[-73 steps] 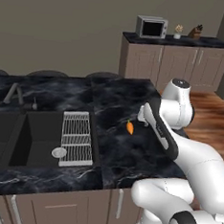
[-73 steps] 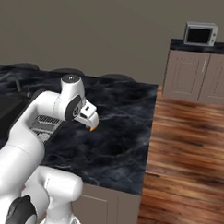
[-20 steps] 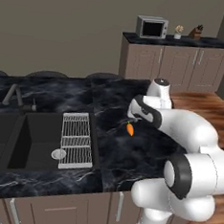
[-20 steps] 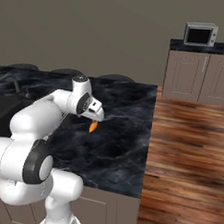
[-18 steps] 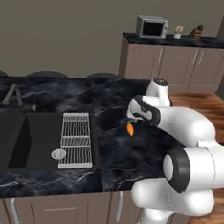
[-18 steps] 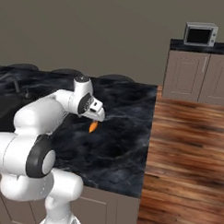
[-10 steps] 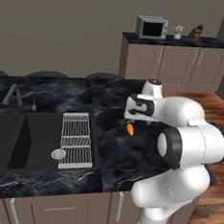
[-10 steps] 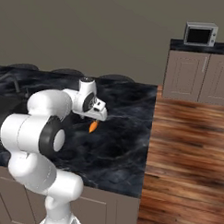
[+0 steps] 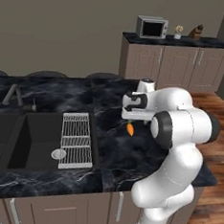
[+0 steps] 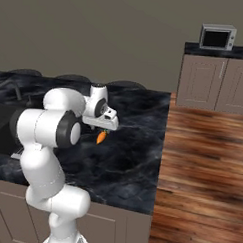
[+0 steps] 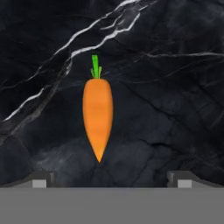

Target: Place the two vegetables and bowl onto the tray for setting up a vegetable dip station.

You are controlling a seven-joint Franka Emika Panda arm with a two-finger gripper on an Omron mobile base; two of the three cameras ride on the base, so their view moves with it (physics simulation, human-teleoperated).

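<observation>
One of the two vegetables, a small orange carrot (image 9: 130, 129) with a green stub, lies on the black marble counter (image 9: 110, 152). My gripper (image 9: 132, 120) hangs just above it, pointing straight down. From the right base the carrot (image 10: 101, 137) sits right under the gripper (image 10: 104, 129). In the hand view the carrot (image 11: 98, 118) lies lengthwise, its tip toward the gripper (image 11: 111, 178). The jaws stand wide open, one fingertip (image 11: 43, 178) on each side, nothing between them. The bowl and the tray are out of view.
A sink (image 9: 15, 139) with a faucet (image 9: 13, 95) and a wire rack (image 9: 76, 139) lies left of the carrot. The counter ends just right of the arm, above wooden floor (image 10: 202, 162). A microwave (image 9: 151, 27) stands on the far cabinets.
The arm has folded in and its elbow has swung forward, while the hand has shifted slightly to hang over the carrot. The carrot has not moved and the jaws stay open.
</observation>
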